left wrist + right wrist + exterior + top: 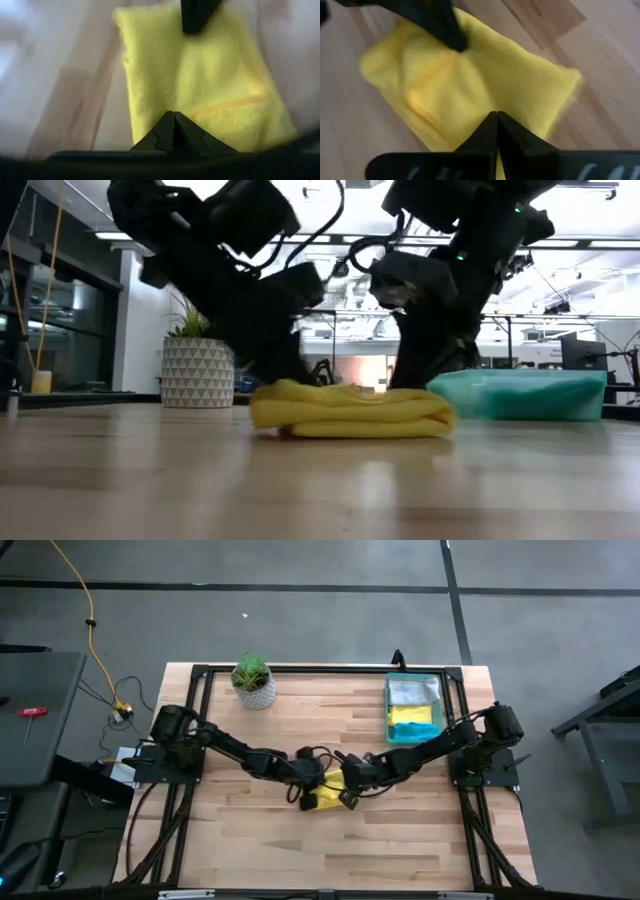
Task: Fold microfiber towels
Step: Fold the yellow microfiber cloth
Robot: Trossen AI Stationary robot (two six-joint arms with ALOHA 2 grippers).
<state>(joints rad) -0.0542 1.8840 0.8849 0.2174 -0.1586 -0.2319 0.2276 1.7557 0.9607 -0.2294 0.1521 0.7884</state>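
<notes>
my right gripper (pixel 496 117) has its two dark fingers pressed together to a point, tip down on the folded bright yellow microfiber towel (pixel 470 85); whether any cloth is pinched between them i can't tell. my left gripper (pixel 173 117) is the same, fingers closed tight tip to tip, resting on the same towel from the opposite side. in the right wrist view the left arm's dark finger lies across the towel's far edge; in the left wrist view the right arm's finger tip shows at the far side of the towel. from above, both grippers meet at the yellow towel (pixel 330 792) near the middle of the light wooden slatted table (pixel 400 840), left gripper (pixel 306 783) on its left side, right gripper (pixel 345 785) on its right. from table height the towel (pixel 350 412) sits as a thick flat bundle, layered, lying on the table with both arms coming down onto it. further out: translucent green plastic tray (pixel 437 690) at the far right of the table, holding a grey-white cloth (pixel 410 692) at its far end, then a yellow cloth, then a teal cloth nearest me. small green plant in a white patterned pot (pixel 254 680) stands at the far left-centre edge, well apart from the towel.
</notes>
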